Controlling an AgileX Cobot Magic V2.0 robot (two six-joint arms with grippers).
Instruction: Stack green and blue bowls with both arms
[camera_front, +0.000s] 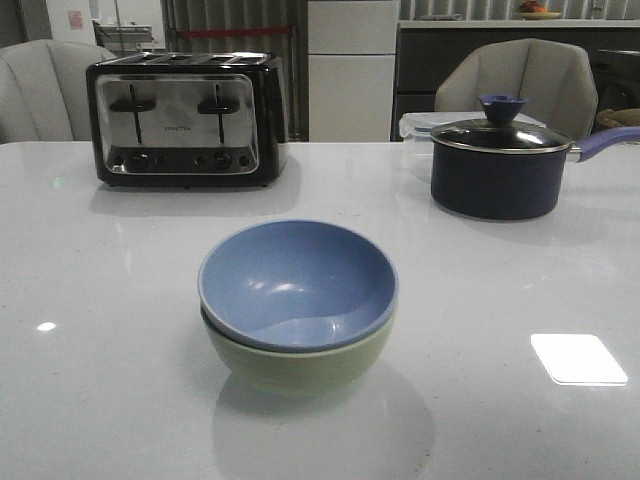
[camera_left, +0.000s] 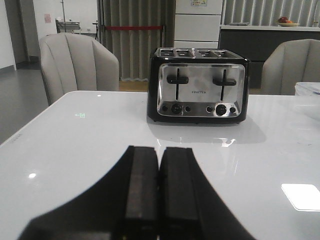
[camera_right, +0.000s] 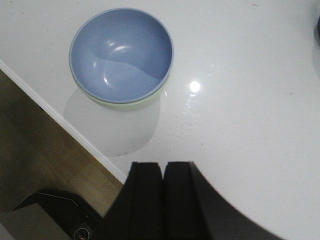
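Green bowl sits nearest on the white table, centre front, with the blue bowl nested inside it, slightly tilted. Toaster stands behind to the left, navy saucepan behind to the right. Left gripper pressed closed, empty, facing the toaster. Right gripper closed, empty, apart from the bowls.
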